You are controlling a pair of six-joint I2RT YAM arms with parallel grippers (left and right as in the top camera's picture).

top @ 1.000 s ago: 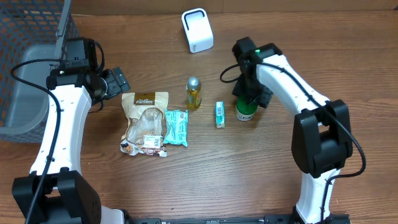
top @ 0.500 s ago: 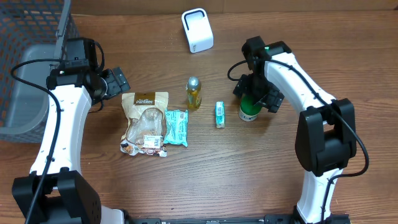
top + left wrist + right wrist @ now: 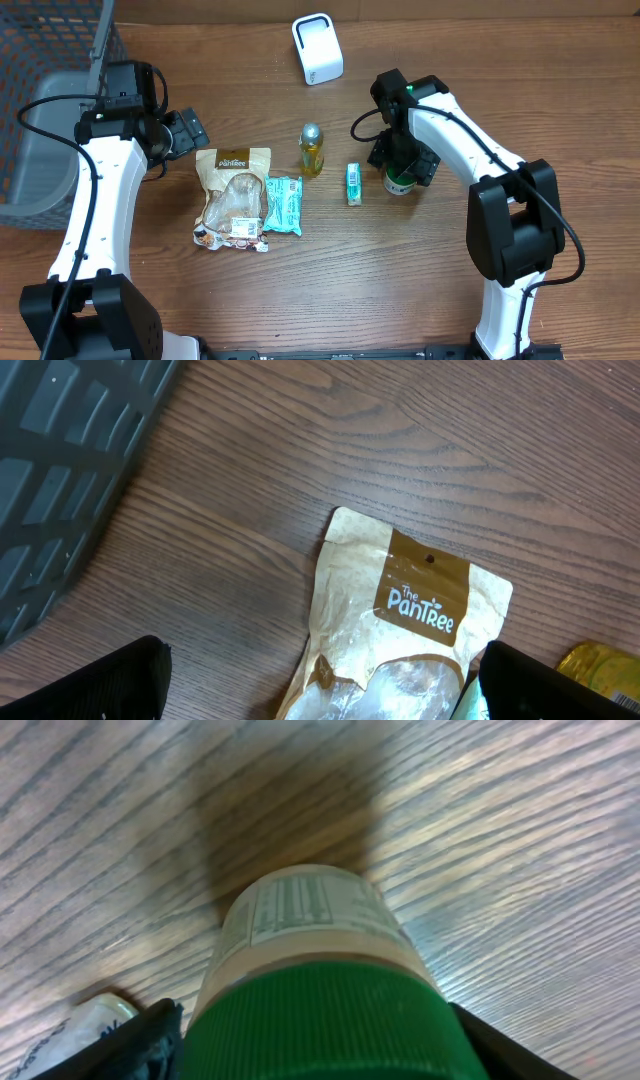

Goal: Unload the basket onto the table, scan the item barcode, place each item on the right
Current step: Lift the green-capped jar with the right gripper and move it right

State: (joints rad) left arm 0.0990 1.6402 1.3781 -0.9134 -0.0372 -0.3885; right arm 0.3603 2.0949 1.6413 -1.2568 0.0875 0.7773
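- desk (image 3: 330, 290): brown wood grain, carrying all the things here.
- mesh basket (image 3: 60, 40): dark grey, at the far left corner, with a smooth grey floor inside it.
- left gripper (image 3: 188, 133): its jaws stand wide apart with nothing between them. it hangs over bare desk just beyond the top edge of the snack pouch (image 3: 232, 195) and touches nothing.
- right gripper (image 3: 402, 163): it sits over the green-capped bottle (image 3: 310, 920), partly open, with one finger (image 3: 140, 1040) on each side of the cap. the fingers lie close against the cap's sides, but i cannot tell whether they press on it.
- snack pouch: tan and brown, printed "the pantree", lying flat left of centre with a clear window in its front.
- scanner (image 3: 318, 48): white and boxy, near the far edge of the desk, well apart from the green-capped bottle.
- teal packet (image 3: 283, 203): lying flat, touching the snack pouch's right edge.
- green-capped bottle: the task's item, upright on the desk right of centre, just beside the small box (image 3: 353, 184). it has a ribbed green cap on a pale body, and the wrist view shows a label with a table of fine print.
- yellow bottle (image 3: 312, 148): silver-capped, between the snack pouch and the green-capped bottle.
- small box: narrow, green and white, lying flat.
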